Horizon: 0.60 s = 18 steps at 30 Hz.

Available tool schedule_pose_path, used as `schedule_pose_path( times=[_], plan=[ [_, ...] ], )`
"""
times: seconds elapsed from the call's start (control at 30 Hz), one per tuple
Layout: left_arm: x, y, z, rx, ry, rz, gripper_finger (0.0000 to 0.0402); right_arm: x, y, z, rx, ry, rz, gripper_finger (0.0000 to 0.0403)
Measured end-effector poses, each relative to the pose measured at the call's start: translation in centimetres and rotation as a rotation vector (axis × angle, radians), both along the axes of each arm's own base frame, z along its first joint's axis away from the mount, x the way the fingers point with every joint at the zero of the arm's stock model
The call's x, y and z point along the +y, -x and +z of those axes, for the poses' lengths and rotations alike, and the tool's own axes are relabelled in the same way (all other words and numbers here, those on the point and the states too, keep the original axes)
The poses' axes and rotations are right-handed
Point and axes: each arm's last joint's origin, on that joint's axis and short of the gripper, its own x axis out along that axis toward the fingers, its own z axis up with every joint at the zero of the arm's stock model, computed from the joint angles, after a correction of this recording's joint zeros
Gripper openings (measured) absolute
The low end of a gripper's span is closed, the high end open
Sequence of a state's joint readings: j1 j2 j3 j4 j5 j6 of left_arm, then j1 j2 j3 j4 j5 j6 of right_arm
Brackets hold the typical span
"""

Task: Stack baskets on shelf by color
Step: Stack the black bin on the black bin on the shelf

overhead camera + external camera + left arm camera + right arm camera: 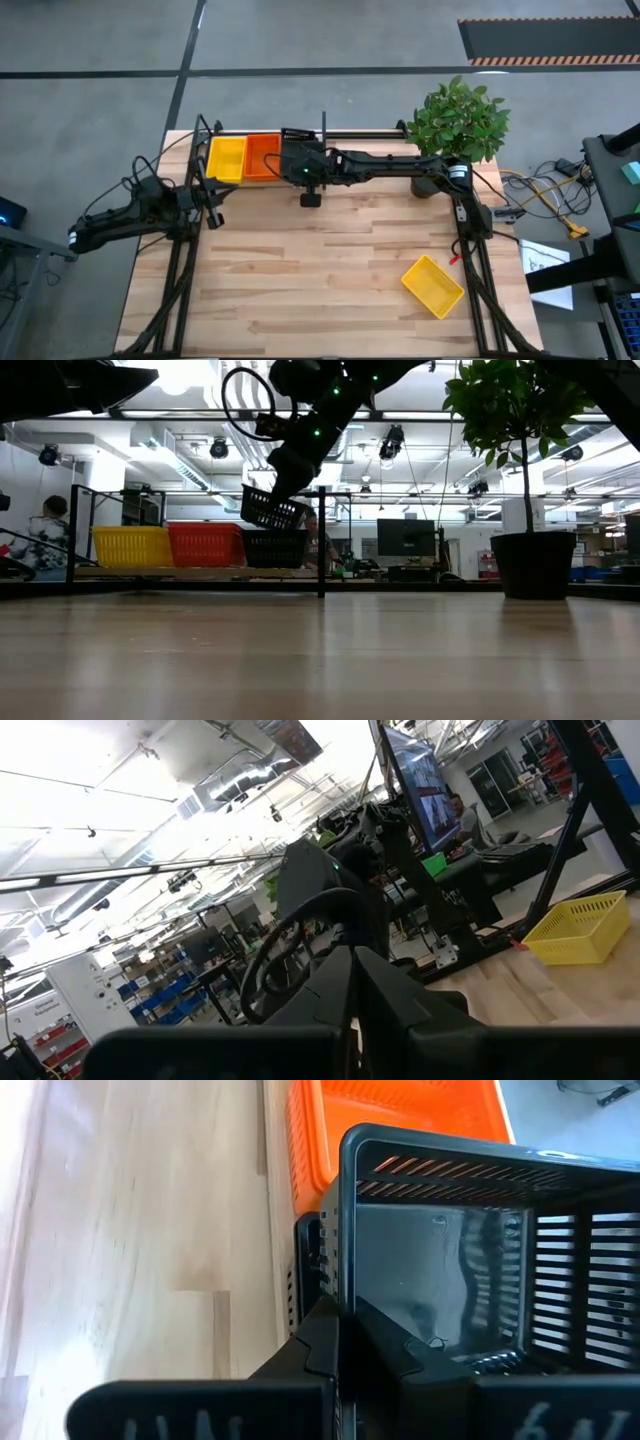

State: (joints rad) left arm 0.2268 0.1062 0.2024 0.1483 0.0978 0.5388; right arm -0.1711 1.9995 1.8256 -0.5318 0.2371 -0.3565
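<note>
Black slatted plastic mesh basket [270, 509], tilted, clamped by right gripper [335, 1315] above another black basket [276, 548] on far wooden shelf [200, 572], right of red-orange basket [205, 544] and yellow basket [133, 546]. Left gripper [212, 192]: grip unclear.

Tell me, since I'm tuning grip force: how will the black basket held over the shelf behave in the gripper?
The black basket is slotted plastic, so probably light and slightly flexible. The right gripper pinches one wall and the basket hangs tilted, so it may swing or slip.
</note>
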Motion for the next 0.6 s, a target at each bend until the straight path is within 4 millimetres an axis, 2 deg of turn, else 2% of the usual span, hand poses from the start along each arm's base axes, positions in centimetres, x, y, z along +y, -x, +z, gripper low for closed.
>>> schedule_pose_path(
  times=[0.47,0.6],
  plan=[
    [0.00,-0.01,-0.02,0.001,0.000,0.000,0.0000,-0.09,0.33,-0.23,0.044,0.027,-0.038,0.0010],
    [0.00,-0.01,-0.02,0.001,0.000,0.000,0.0000,-0.09,0.33,-0.23,0.043,0.026,-0.039,0.0025]
  ],
)
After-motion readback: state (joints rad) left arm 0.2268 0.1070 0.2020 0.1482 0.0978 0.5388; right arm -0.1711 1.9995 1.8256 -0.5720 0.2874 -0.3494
